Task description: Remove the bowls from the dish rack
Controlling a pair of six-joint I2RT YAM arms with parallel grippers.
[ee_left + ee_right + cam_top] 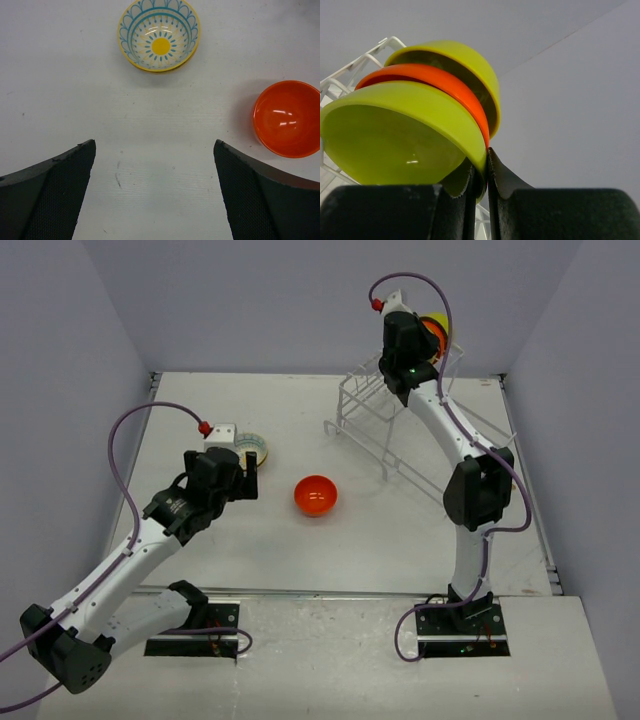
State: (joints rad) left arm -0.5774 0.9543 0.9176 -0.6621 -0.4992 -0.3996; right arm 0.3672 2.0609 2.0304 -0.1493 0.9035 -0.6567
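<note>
Pinching the rim of the front green bowl (395, 135), standing on edge in the rack (370, 400), the right hand (481, 175) grips what looks light, stiff, glossy and likely slippery, best held there, while the left hand (155, 190) hangs open.

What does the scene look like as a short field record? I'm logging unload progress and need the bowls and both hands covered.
on table: flowered bowl and loose orange bowl, upright, apart
in dish rack: front green bowl, racked orange bowl, rear green bowl, nested on edge
right hand: shut on front green bowl's rim
left hand: open, over bare table, holding nothing
</note>
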